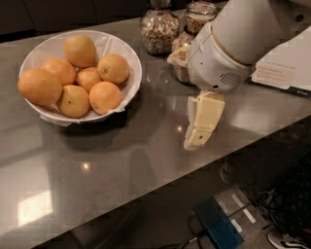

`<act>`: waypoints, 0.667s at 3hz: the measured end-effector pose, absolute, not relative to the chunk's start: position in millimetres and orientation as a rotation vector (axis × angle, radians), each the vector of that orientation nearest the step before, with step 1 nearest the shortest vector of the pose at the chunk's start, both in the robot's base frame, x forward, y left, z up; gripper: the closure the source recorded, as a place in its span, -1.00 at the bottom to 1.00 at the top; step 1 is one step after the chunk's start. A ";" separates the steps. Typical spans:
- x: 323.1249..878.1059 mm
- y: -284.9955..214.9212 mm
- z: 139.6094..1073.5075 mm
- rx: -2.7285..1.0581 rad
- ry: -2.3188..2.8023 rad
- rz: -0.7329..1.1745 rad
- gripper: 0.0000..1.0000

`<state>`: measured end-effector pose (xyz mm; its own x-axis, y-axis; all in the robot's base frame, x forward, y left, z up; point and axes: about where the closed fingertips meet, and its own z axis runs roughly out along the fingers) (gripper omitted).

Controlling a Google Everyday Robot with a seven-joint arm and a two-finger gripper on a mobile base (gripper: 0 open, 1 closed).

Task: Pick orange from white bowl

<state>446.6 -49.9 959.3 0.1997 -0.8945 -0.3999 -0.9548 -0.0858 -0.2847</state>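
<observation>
The white bowl (127, 57) stands at the left of the grey counter, lined with crinkled white paper and holding several oranges. The orange (40, 86), the largest and deep-orange, lies at the bowl's left rim. Smaller, yellower oranges fill the rest of the bowl. My gripper (195, 140) hangs pointing down over the counter to the right of the bowl, about a bowl's width from the orange. It holds nothing. The big white arm housing (228, 48) rises above it to the upper right.
A glass jar (159, 30) of nuts stands behind the bowl. Two more jars (198, 11) are partly hidden by the arm. A white sheet (284, 65) lies at the right. The counter's front edge runs diagonally; a blue box (218, 226) and cables lie on the floor below.
</observation>
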 end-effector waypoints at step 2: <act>444.7 -2.8 969.1 -2.045 1.597 0.241 -1.00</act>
